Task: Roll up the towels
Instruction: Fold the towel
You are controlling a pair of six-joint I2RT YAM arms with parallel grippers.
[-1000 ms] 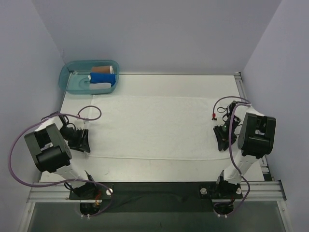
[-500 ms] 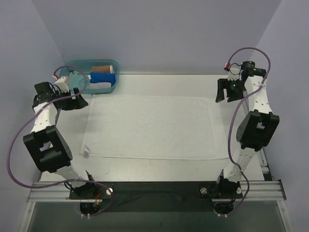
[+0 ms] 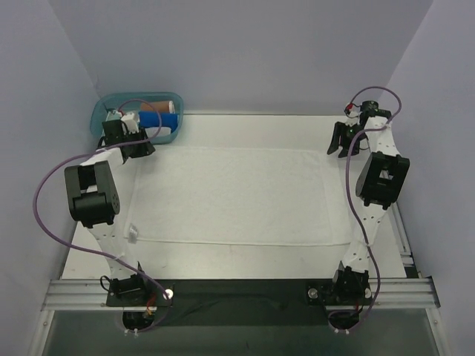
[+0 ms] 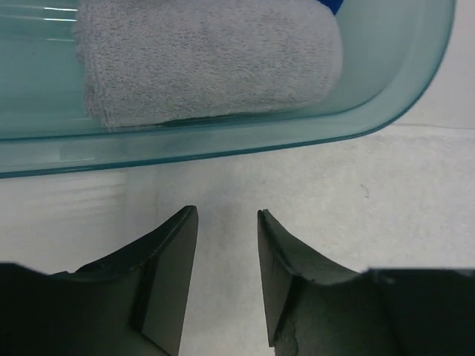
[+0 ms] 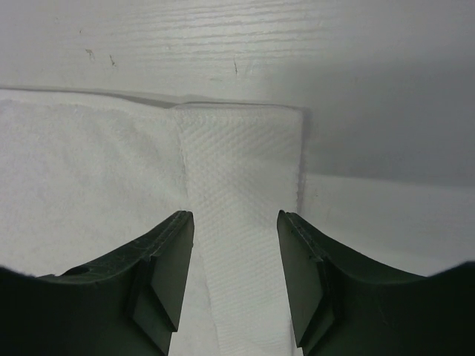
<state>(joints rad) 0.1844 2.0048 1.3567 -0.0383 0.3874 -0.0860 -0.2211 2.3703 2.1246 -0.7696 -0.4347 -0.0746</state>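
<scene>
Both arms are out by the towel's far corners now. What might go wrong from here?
1. The left hand sits right by the bin; pushing forward may bump it instead of catching the towel.
2. The right hand straddles only the corner hem; uneven grips would likely skew the roll.

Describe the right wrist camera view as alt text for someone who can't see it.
The right gripper holds its two dark fingers open over a corner of the flat white terry-cloth towel, framing its smooth woven border strip. Bare white table lies beyond.
</scene>
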